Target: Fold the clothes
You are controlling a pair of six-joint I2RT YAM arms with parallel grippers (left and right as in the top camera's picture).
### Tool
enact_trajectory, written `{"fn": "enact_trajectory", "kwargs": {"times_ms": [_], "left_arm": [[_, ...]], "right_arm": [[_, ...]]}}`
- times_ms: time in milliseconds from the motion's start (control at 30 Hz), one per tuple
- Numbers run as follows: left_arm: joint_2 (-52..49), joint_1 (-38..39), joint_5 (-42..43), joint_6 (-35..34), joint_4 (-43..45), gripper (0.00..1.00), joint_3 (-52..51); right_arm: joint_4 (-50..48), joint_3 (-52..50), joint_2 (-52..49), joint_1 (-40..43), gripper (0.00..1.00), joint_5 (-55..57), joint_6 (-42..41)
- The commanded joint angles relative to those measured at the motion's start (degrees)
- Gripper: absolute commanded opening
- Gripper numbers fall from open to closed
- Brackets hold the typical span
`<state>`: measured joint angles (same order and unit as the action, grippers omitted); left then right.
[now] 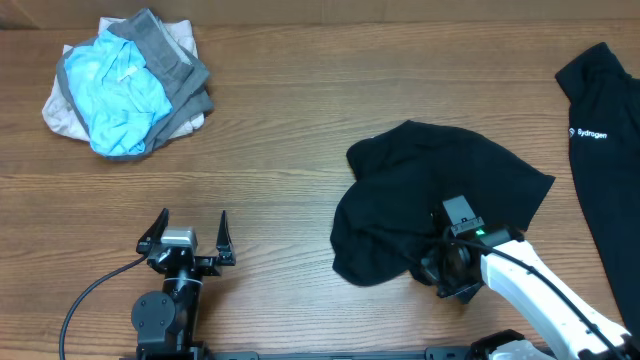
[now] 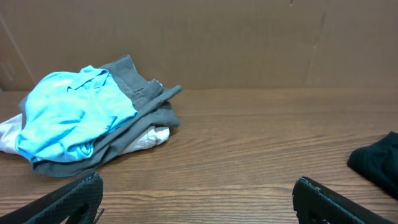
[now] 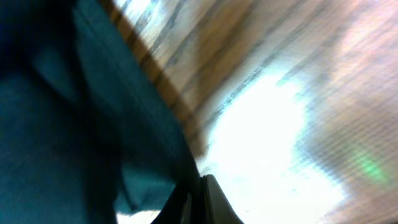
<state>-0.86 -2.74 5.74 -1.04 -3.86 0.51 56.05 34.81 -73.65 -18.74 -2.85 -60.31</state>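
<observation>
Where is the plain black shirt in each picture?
Overhead: black shirt lies crumpled, right of centre.
Left wrist: only a dark corner at the right edge.
Right wrist: fills the left side, very close and blurry.
Shared landmark: the wooden table under it.

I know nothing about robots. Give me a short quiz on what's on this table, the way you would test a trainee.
1. Fill in: the white print on the lettered garment at the table's right edge reads ____.
2. True or false: the left fingers are shut on the light-blue, grey and beige bundle.
3. Pick one: the right fingers are shut on A) the bundle, B) the plain black garment, C) nothing.

Key
1. Sydrogen.
2. False: the left fingers stand open over bare wood, apart from the bundle.
3. B.
</observation>
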Motion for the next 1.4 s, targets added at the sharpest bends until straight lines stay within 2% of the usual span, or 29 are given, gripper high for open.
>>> {"fn": "enact_trajectory", "kwargs": {"times_ms": [0,133,333,633,833,1000,1067,1100,1133,1233,1267,1367], "left_arm": [[0.6,-0.2,-0.2,1.3,0.0,1.0,-0.2],[0.6,-0.2,-0.2,1.3,0.0,1.0,-0.2],[0.6,-0.2,-0.2,1.3,0.0,1.0,-0.2],[0.6,-0.2,-0.2,1.3,0.0,1.0,-0.2],[0.6,-0.2,-0.2,1.3,0.0,1.0,-0.2],[0.6,-0.2,0.6,0.2,0.0,1.0,-0.2],[0.6,-0.2,3.0,-5.7,0.0,1.0,-0.2],[0.6,-0.2,4.5,-11.1,0.2,1.0,-0.2],[0.6,-0.2,6.4,-19.5,0.5,1.0,-0.2],[0.6,-0.2,12.8,-36.3,0.9,1.0,-0.2],[0.6,-0.2,16.9,-39.3,1.1,1.0,-0.2],[0.6,-0.2,27.7,-38.6,1.3,1.0,-0.2]], "right_arm": [[4.0,4.5,4.5,1.0,0.04,4.3,-4.3],[11.8,10.2,11.2,3.8,0.04,7.9,-4.2],[22.8,24.2,20.5,8.0,0.04,13.8,-2.0],[27.0,48.7,24.0,8.9,0.04,14.0,7.0],[26.7,57.9,24.0,8.9,0.04,15.0,11.1],[25.1,61.8,24.0,8.9,0.04,14.8,12.6],[25.1,63.1,24.0,8.9,0.04,14.8,12.6],[25.1,63.5,24.0,8.9,0.04,14.8,12.6],[25.1,63.8,24.0,8.9,0.04,14.8,12.6],[25.1,63.9,23.9,8.9,0.04,14.8,12.6],[25.1,63.9,23.7,8.9,0.04,14.8,12.6],[25.1,63.9,23.0,8.9,0.04,15.5,12.9]]}}
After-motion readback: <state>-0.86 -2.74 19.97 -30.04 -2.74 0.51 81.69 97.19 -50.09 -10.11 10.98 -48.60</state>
